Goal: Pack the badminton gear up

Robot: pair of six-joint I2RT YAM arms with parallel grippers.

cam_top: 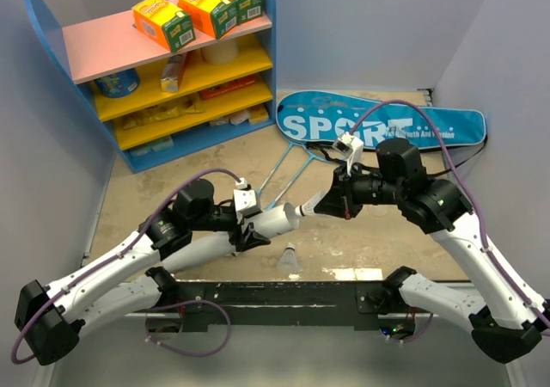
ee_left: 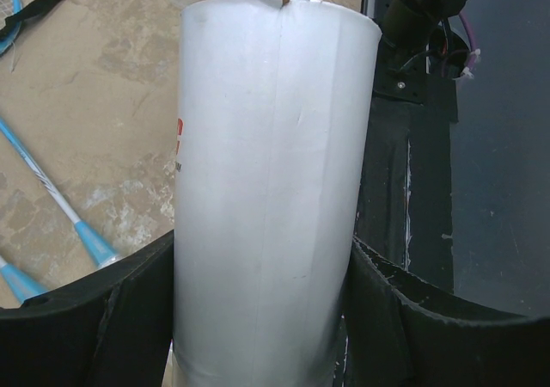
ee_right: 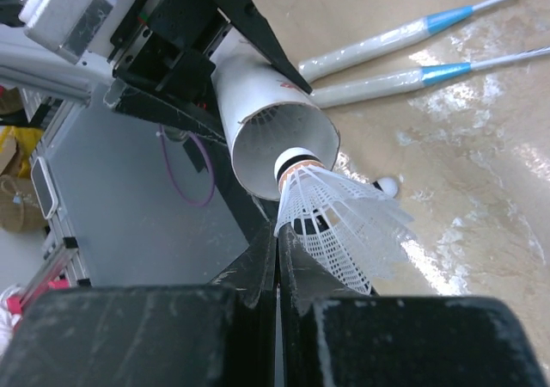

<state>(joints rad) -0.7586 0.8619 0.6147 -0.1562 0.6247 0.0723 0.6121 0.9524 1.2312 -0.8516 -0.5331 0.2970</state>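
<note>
a: which step is this?
b: loading the shuttlecocks, i'd say. the left jaws are spread around a white tube [cam_top: 273, 222] and clamp it on both sides, holding it tilted with its open mouth raised toward the right arm
a: and the right jaws?
b: pressed shut on the skirt edge of a shuttlecock [ee_right: 344, 219]. its cork sits right at the tube's mouth, pointing in. from the right wrist view i cannot tell whether it has crossed the rim
a: so what does the next move call for?
b: my guess is a straight push along the tube's axis, cork first, while the left arm holds the tube steady. the skirt looks about as wide as the bore, so an off-centre push could catch it on the rim. the right jaws pinch the skirt's edge, so they would have to release before that edge reaches the rim
a: how much is left after that?
b: most of it. a second shuttlecock [cam_top: 290, 254] stands on the tabletop near the arm bases, just below the tube. the two rackets [ee_right: 378, 82] lie side by side on the tabletop, outside the blue bag [cam_top: 387, 129], which lies flat at the far side with its lettering up. i can't tell whether the bag is open
</note>
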